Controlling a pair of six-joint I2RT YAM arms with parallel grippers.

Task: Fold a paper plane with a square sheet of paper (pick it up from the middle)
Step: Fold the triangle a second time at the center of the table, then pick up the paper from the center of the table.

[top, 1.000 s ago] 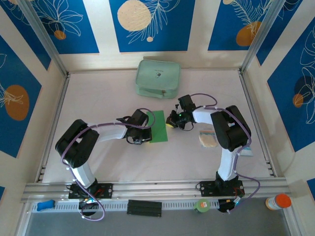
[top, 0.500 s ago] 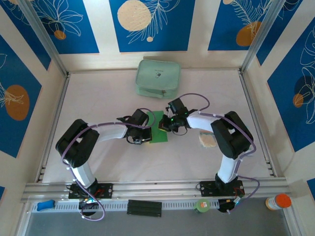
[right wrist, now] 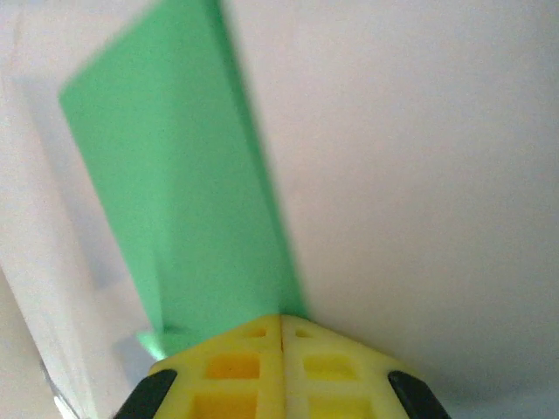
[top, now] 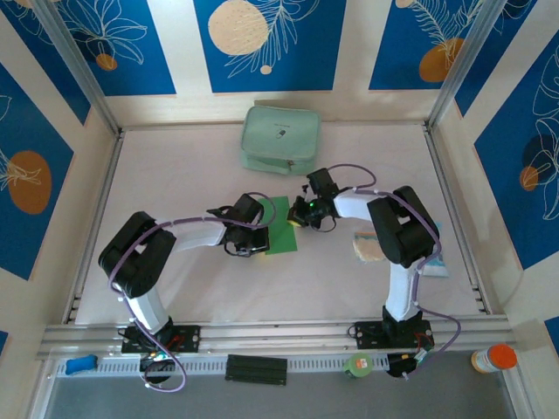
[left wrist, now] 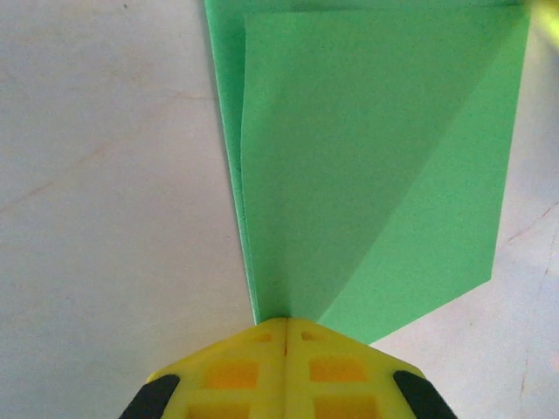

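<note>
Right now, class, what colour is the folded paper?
The paper is plain bright green; left wrist view.

Arms: two, the left arm (top: pixel 140 253) and the right arm (top: pixel 403 229).
Grippers: two, the left gripper (top: pixel 262 234) and the right gripper (top: pixel 300 216).
Green paper (top: pixel 281 237): one folded piece, centre.
Mint pouch (top: pixel 279 140): one, upper centre.
Tan pad (top: pixel 369 247): one, right.
Orange-capped bottle (top: pixel 494 358): one, lower right.
Black block (top: pixel 256 368): one, bottom edge.
</note>
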